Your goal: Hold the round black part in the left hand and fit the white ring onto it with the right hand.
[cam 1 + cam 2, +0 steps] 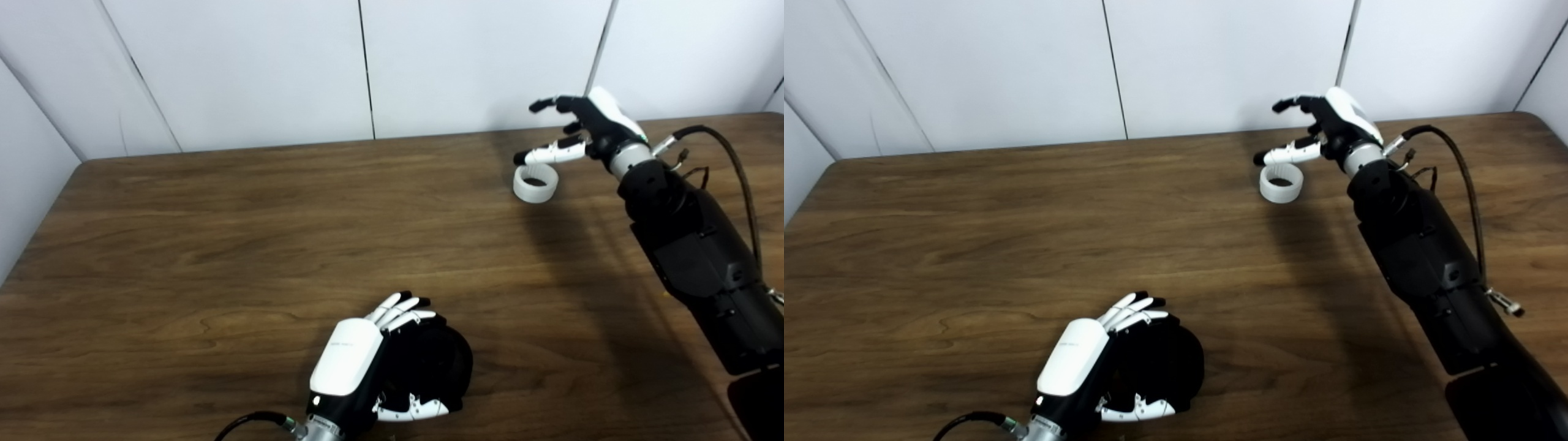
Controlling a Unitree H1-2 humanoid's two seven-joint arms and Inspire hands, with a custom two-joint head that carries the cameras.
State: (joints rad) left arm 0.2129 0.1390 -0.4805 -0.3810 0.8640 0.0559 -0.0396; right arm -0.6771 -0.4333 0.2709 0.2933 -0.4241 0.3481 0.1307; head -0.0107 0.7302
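Note:
The round black part (438, 364) lies on the wooden table (245, 233) near the front edge. My left hand (373, 361) is wrapped around it, fingers over its far side and thumb on its near side. The white ring (535, 182) stands flat on the table at the far right. My right hand (582, 131) hovers just above and behind the ring, fingers spread apart, one finger reaching over the ring's top. It holds nothing. The same scene shows in the right eye view, with the ring (1281, 182) under the right hand (1326, 128).
White wall panels (367, 61) close off the back of the table. My right forearm (692, 245) with its cable (735, 165) stretches along the right side. The table's left edge (37, 226) runs diagonally.

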